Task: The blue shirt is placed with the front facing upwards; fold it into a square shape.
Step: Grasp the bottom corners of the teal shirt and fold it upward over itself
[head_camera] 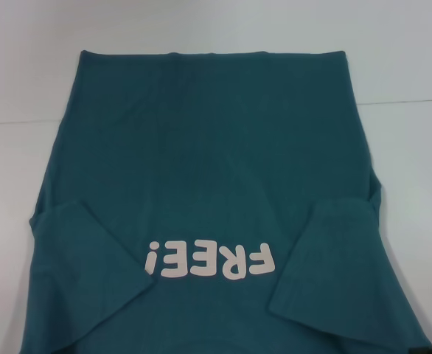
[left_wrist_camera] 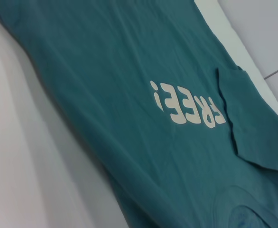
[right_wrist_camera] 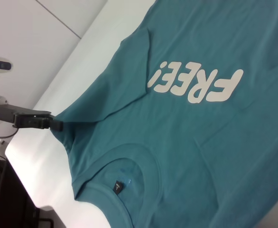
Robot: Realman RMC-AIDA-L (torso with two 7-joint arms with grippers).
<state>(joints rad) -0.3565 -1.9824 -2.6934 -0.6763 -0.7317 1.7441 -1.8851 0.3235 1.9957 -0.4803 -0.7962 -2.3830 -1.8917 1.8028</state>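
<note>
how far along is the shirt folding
Early on. Done: the blue shirt lies front up on the table, print showing, with both sleeves folded in over the body. In hand: the right wrist view shows the left pincer at the shirt's shoulder edge near the collar; whether it grips is unclear. Left: folding the long body into a square.

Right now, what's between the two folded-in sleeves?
Head view: the FREE! print on the shirt front lies between left sleeve and right sleeve.
</note>
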